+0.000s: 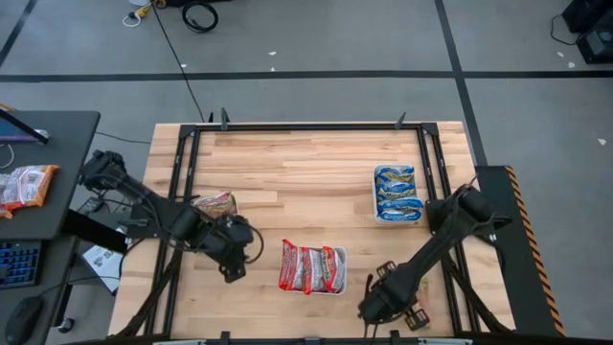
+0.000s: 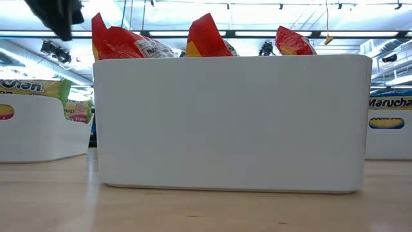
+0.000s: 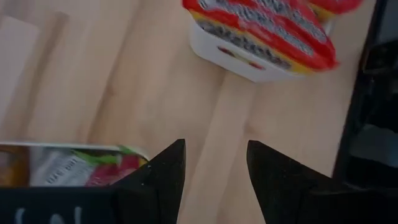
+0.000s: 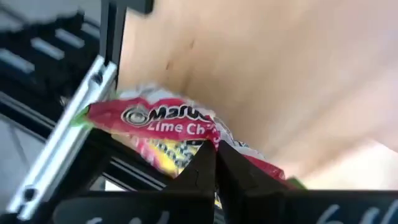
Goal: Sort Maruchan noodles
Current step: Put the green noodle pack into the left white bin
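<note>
Three white trays hold Maruchan noodles: blue packets [image 1: 397,192] at the right, red packets [image 1: 311,268] in the middle, and a yellow-green packet [image 1: 215,203] at the left. My left gripper [image 3: 214,168] hangs open over bare wood between the left tray [image 3: 74,163] and the red tray [image 3: 249,59], with nothing between its fingers. My right gripper [image 4: 214,165] is at the table's near edge [image 1: 378,307], shut on a red, yellow and green Lime Chili packet [image 4: 155,121]. My right gripper pinches the Lime Chili packet between its two shut fingers at one rim [image 4: 205,144]. The fingers slant down at it from the near side. The rest of the packet spreads beyond the fingertips toward the metal frame rail. Whether it is clear of the table I cannot tell.
A black metal frame [image 1: 306,126] runs round the wooden table, and a silver rail [image 4: 68,130] lies close to the held packet. In the low view the red tray [image 2: 232,122] fills the middle. More packets [image 1: 24,187] lie on a dark side desk off the table's left.
</note>
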Robot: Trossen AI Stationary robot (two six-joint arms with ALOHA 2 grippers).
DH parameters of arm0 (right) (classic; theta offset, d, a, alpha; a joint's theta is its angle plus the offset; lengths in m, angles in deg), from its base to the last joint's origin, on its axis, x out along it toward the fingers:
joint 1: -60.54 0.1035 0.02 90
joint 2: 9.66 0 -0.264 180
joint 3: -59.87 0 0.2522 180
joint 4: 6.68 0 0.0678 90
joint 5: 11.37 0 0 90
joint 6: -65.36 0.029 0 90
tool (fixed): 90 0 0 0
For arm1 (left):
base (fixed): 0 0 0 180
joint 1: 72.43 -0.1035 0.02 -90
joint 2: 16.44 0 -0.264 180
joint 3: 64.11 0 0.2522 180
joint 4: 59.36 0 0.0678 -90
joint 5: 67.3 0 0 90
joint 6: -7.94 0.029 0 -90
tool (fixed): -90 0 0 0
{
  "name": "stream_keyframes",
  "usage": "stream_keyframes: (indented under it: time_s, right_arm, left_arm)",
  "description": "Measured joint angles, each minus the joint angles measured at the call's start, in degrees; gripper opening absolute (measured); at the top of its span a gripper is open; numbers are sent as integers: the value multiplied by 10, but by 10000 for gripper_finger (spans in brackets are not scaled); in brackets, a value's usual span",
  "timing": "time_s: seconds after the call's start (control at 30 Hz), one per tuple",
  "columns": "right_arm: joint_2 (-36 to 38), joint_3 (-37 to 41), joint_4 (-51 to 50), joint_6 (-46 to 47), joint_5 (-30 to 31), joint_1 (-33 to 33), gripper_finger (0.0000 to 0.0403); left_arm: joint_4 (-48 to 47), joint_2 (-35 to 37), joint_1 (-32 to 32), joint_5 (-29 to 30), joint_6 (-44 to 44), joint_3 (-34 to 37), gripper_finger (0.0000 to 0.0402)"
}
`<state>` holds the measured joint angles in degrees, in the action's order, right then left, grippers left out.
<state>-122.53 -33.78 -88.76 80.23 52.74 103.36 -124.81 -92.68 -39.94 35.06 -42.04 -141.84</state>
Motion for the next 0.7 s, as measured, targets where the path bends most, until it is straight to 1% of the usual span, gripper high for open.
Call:
stream_keyframes:
  time_s: [0.1, 0.17, 0.3, 0.43, 0.53, 0.7]
  right_arm:
    - [27, -55, -54, 44, 50, -15, 4]
    - [50, -87, -82, 75, 90, -26, 4]
    - [96, -120, -118, 136, 179, -50, 4]
    - [153, -111, -123, 190, 249, -76, 4]
    - [192, -92, -132, 213, 310, -102, 4]
    - [250, -55, -150, 274, 438, -166, 4]
  left_arm:
    - [0, 10, -24, 5, 14, 0, 176]
    - [18, 19, -47, 5, 33, 0, 176]
    - [54, 31, -99, 5, 81, 0, 176]
    - [99, 33, -162, 6, 118, 0, 176]
    - [154, 32, -203, 2, 146, 0, 176]
    - [290, 25, -242, 6, 178, -1, 176]
